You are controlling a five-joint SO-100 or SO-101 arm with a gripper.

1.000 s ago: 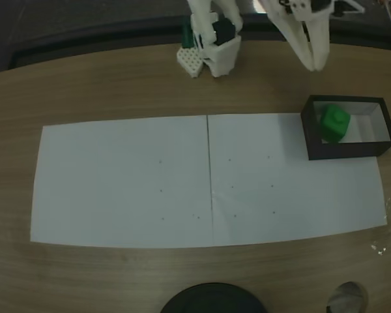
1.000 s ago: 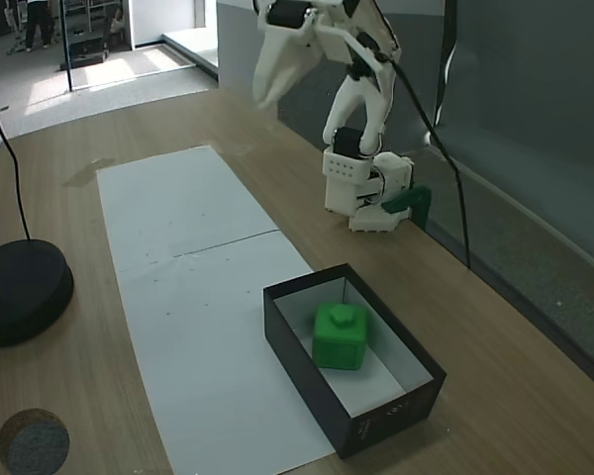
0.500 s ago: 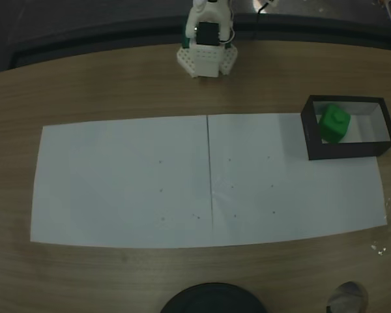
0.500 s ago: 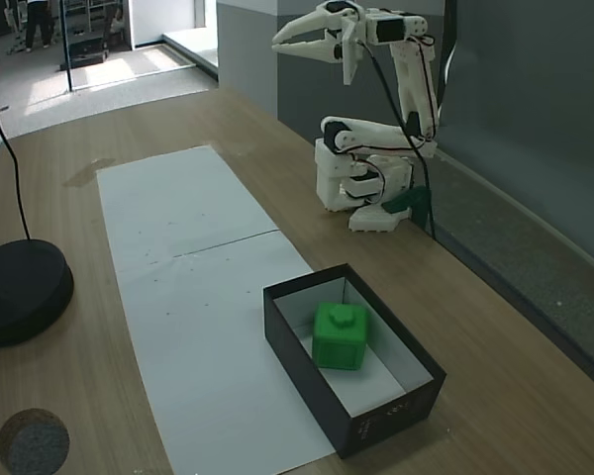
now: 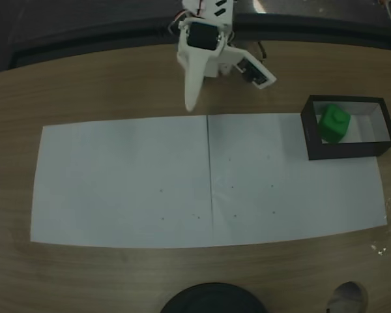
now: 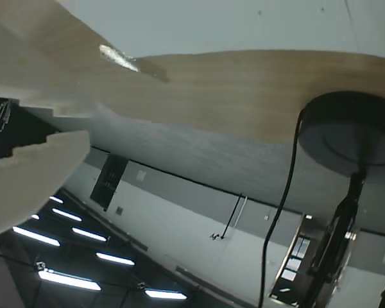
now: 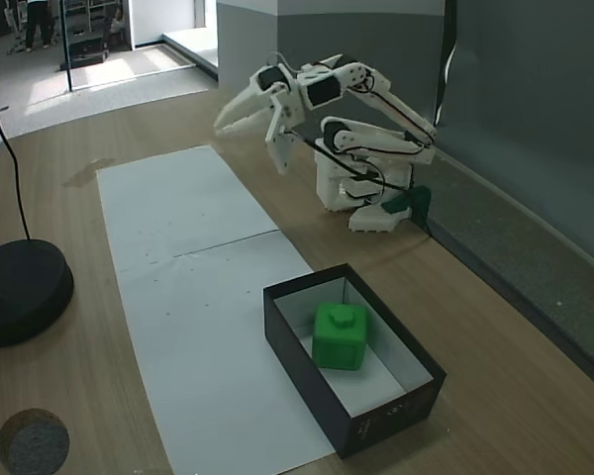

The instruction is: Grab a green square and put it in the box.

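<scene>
In a fixed view from above, my gripper [image 5: 190, 104] points toward 6 o'clock over bare table [image 5: 104, 85], just short of the white paper sheet [image 5: 124, 182]. From here my fingers overlap into one white wedge. The green square [image 5: 333, 124] sits inside the box [image 5: 344, 151], at its left end, well off at about 4 o'clock from my fingertips. The box lies on the paper's far right corner, near the table edge; the paper between it and me is bare. A dark round base [image 5: 212, 298] shows at 6 o'clock.

In the wrist view, one pale finger [image 6: 32, 176] fills the left side, blurred, with a dark gap above it. The table appears upside down along the top, and a black lamp base [image 6: 353, 138] with its cord hangs at 3 o'clock.

In a fixed view from the side, my gripper [image 7: 249, 134] is lifted clear of the table with its jaws shut and nothing between them. The green square [image 7: 339, 336] rests stud-up on the white floor of the box [image 7: 376, 421], toward its far end, at roughly 5 o'clock from my fingers, well apart. The black base [image 7: 20, 292] stands at 9 o'clock.
</scene>
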